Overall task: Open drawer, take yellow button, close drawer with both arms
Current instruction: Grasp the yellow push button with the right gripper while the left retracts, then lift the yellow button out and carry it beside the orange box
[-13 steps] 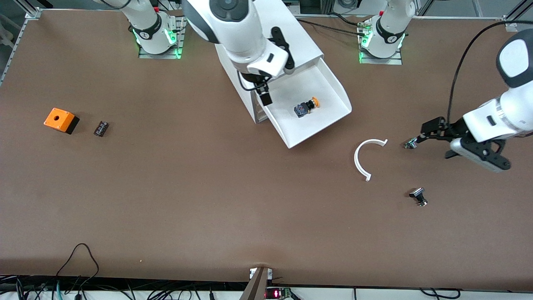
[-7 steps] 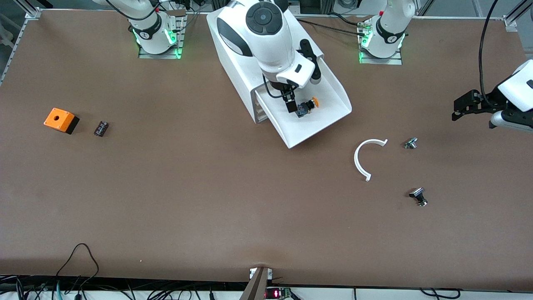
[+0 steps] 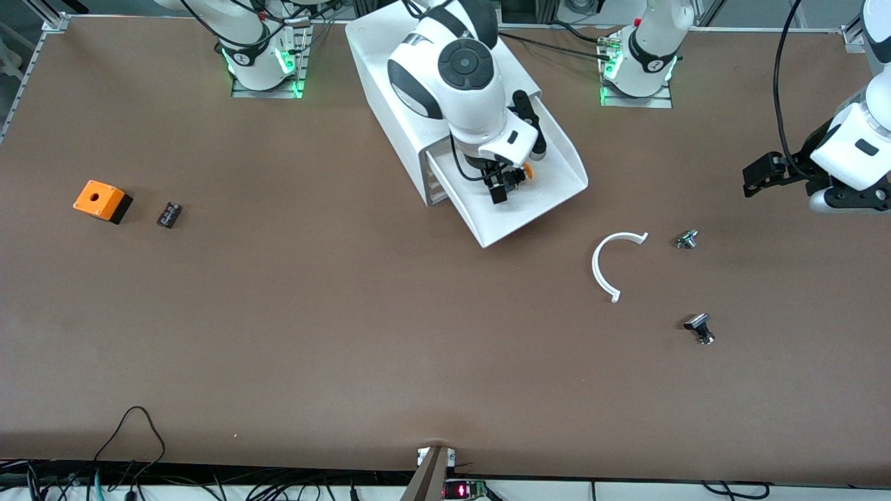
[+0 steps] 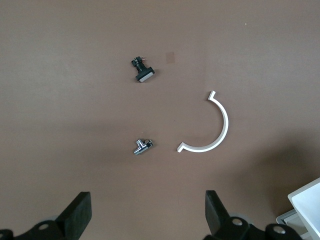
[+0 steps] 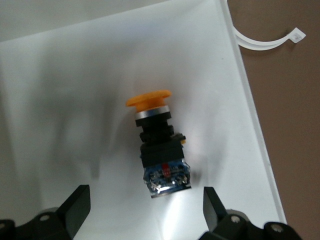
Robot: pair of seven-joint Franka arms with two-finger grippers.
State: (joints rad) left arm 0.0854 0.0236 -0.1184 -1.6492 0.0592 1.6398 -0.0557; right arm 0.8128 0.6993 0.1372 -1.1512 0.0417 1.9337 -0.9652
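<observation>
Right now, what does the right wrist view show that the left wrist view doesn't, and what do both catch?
Only the right wrist view shows the button lying on its side inside the open drawer, between the open fingers of the right end effector. Only the left wrist view shows two small metal parts on the brown table, under the open left end effector. Both show the white curved strip and table.

The right arm's black two-finger gripper (image 3: 502, 186), fingers spread, hangs over the orange-capped black push button (image 5: 159, 145); bare tray floor flanks it inside the pulled-out white top drawer (image 3: 557, 182), whose raised walls hem the sides.
</observation>
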